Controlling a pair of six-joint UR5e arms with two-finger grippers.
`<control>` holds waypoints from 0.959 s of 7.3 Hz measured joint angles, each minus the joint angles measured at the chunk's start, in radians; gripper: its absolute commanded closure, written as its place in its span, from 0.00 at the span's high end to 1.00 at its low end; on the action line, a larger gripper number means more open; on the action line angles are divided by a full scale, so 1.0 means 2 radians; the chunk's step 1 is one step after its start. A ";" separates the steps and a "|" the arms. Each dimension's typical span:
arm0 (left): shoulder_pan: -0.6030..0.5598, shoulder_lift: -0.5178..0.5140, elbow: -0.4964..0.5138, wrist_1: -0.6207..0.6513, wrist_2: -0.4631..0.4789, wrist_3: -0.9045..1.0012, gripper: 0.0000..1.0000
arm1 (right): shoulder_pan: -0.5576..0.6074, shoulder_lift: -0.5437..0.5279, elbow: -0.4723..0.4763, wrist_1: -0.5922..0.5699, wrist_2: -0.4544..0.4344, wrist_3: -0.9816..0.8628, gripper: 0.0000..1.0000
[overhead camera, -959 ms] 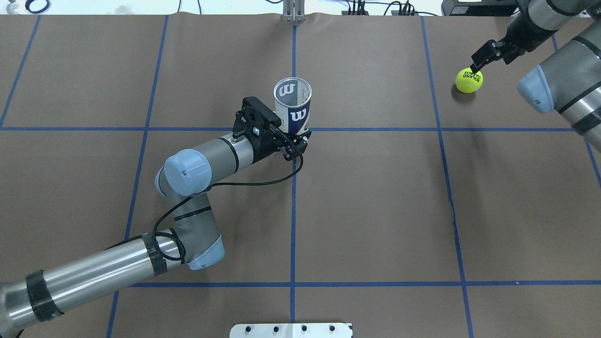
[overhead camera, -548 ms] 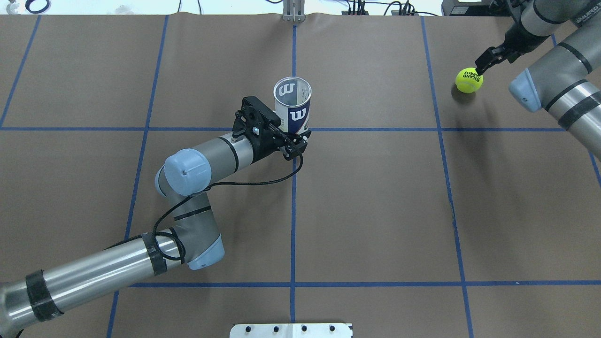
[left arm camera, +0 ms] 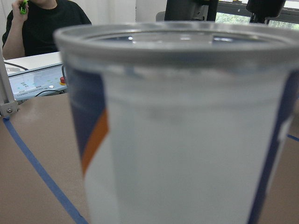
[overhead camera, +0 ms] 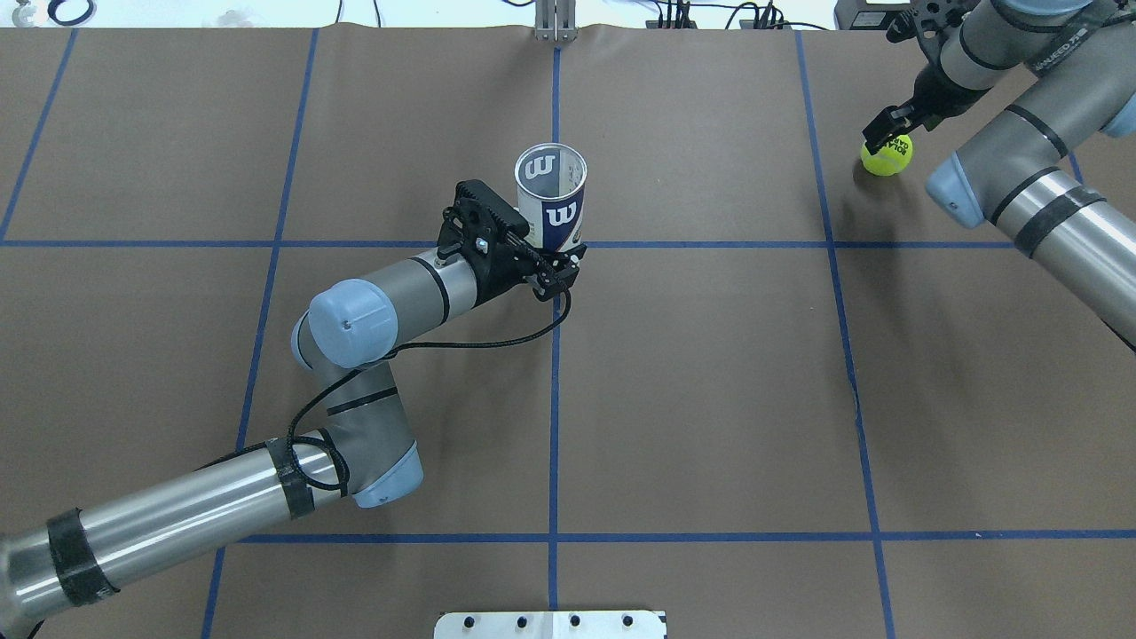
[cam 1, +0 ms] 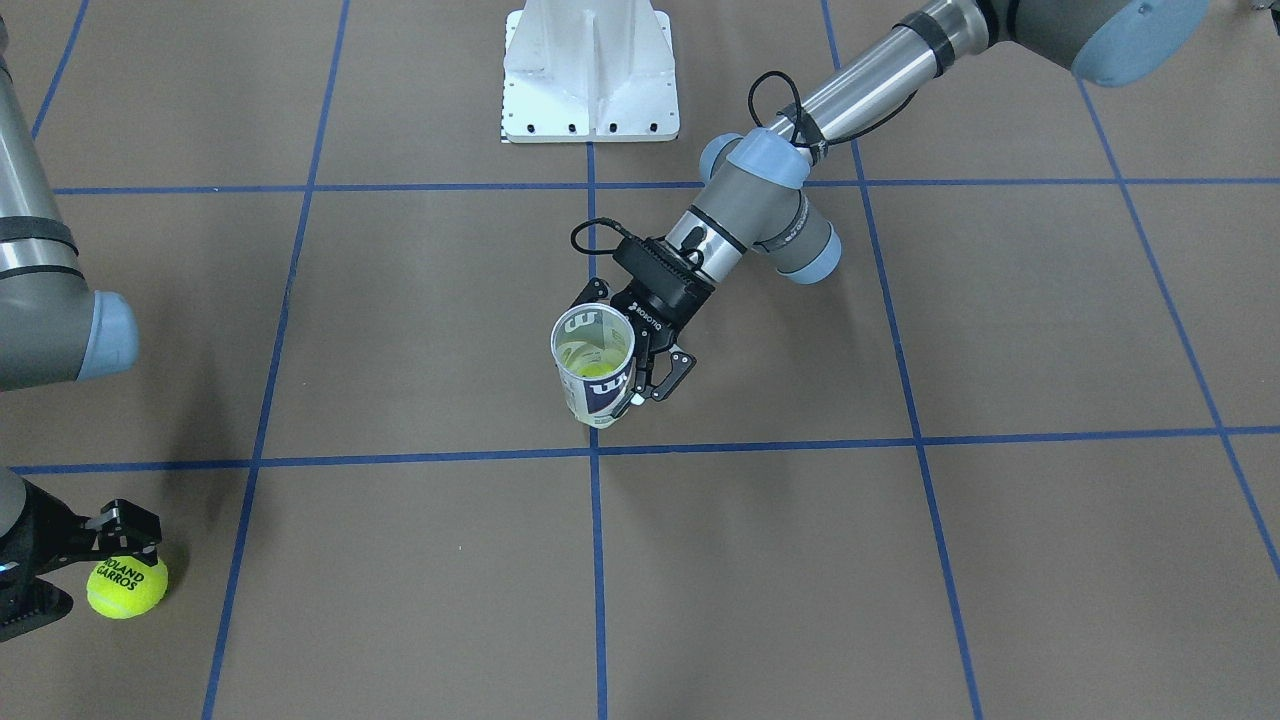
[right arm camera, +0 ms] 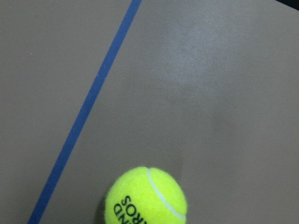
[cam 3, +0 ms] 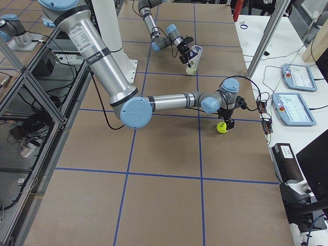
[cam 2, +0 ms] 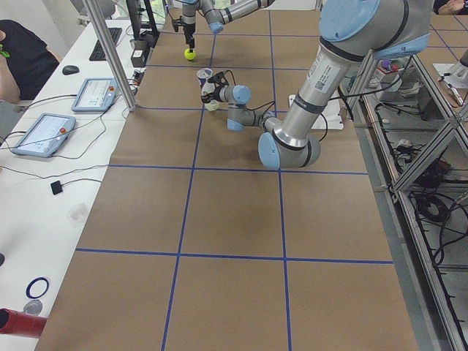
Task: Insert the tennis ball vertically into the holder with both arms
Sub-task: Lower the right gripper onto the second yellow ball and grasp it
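Tabletop (overhead camera: 710, 399): the holder (overhead camera: 550, 200) is near centre, mouth up, pinched low on its wall by your left hand (overhead camera: 559, 271). Hold it steady. Your right hand (overhead camera: 887, 133) hovers just over the ball (overhead camera: 889, 160) in the far right corner, fingers wide open. Centre it there before closing.

- And there's the tennis ball (overhead camera: 886, 156): neon yellow-green, white seam, black lettering.
- The holder (overhead camera: 550, 200) shows a clear wall, a white and navy label with a white W, and an orange sliver up close.
- Table (overhead camera: 710, 355): brown sheet, blue tape grid.
- The 2 arms, left arm (overhead camera: 177, 506) and right arm (overhead camera: 1047, 195): silver-grey, light blue caps, black bands.
- Bracket (cam 1: 590, 70): white, black dots.
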 measured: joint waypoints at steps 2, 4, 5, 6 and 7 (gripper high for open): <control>-0.002 0.000 0.000 0.000 0.000 0.000 0.85 | -0.010 0.001 -0.015 0.020 -0.017 0.003 0.99; -0.002 0.000 0.000 0.000 0.000 0.000 0.84 | -0.014 0.002 -0.035 0.040 -0.030 0.003 0.17; -0.002 0.000 0.000 0.000 0.000 0.000 0.84 | -0.015 0.003 -0.038 0.044 -0.033 0.003 0.00; -0.002 0.000 0.000 0.000 0.000 0.000 0.84 | -0.015 0.005 -0.039 0.046 -0.034 0.003 0.00; -0.002 0.000 0.000 0.000 0.000 0.000 0.84 | -0.013 0.008 -0.037 0.047 -0.033 0.004 0.00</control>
